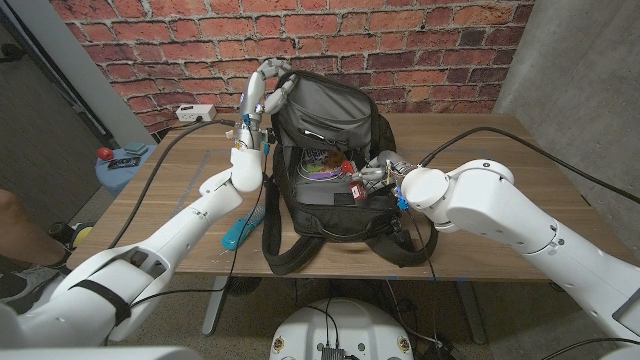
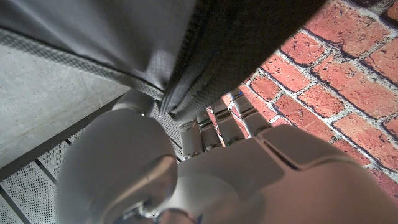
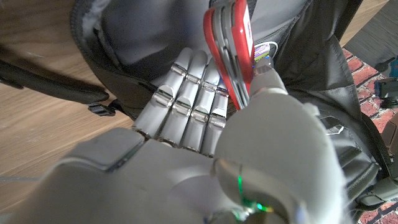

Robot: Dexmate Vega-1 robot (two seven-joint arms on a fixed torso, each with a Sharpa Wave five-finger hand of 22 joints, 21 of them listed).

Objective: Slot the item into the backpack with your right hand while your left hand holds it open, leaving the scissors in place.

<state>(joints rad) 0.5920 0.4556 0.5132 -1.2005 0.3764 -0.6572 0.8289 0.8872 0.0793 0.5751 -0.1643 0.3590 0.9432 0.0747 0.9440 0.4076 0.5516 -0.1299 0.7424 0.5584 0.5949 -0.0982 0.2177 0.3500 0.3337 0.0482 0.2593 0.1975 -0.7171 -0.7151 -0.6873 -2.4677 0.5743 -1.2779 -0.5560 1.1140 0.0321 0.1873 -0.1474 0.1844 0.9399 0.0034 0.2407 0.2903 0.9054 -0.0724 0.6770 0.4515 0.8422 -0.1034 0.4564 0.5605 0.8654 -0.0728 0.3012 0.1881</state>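
A: Counting one backpack (image 1: 330,150), one red item (image 3: 231,50), one teal-handled scissors (image 1: 240,230) lying on table (image 1: 500,200) beside bag.
B: Left hand (image 1: 262,95) gripping top flap, holding open. Right hand (image 1: 378,172) pinching item over the opening.

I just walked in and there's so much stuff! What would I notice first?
Probably the black backpack gaping open mid-table, its flap held up by the left hand. Next, the right hand at the opening, gripping a red item. Behind it all stands a red brick wall.
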